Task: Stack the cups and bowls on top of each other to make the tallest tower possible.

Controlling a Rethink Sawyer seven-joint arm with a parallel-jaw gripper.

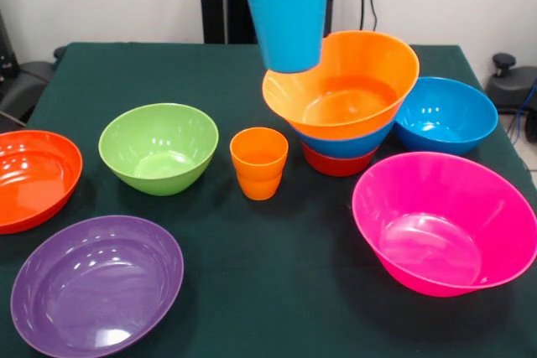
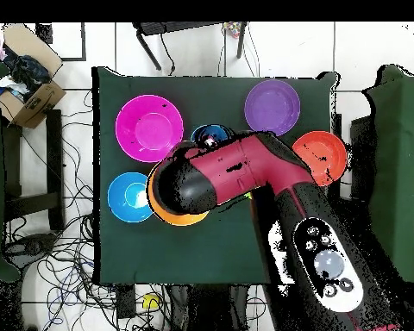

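- The light blue cup is seen raised above the worktop, hanging in front and to the left of the tilted orange bowl that tops the tower.
- The fingers at the cup's rim are barely shown at the top edge; they are clenched on the cup.
- The tower is placed near the worktop's far edge, beside a blue bowl.

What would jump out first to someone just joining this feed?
The light blue plastic cup held up at the top of the front view, in front and to the left of the tilted orange plastic bowl. That bowl tops a stack over a blue bowl and a red-orange bowl. The large pink plastic bowl sits at the front right.
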